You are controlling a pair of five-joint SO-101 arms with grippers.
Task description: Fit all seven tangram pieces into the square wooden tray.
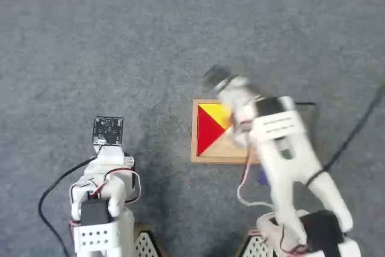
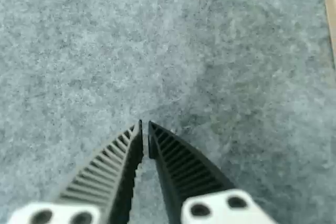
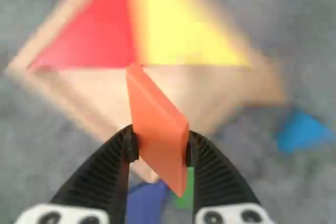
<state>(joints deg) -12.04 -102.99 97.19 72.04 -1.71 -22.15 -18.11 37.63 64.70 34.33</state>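
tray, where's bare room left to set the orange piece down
Bare wood in the tray, bordered by the red triangle, the yellow triangle and the near rim. Crowded just outside it, where a blue piece and a green piece lie.

The white left arm (image 1: 102,179) is folded back close to its base with the wrist aimed down. The left gripper (image 2: 145,125) sits low over the grey felt desk (image 2: 79,35), black ribbed fingers (image 2: 118,156) almost touching, nothing between them. The white right arm (image 1: 283,154) is stretched forward, leaning toward the other arm's side. The right gripper (image 3: 159,135) is clamped on a flat orange wooden piece (image 3: 155,114), pinched by its edges, one end poking past the fingertips.
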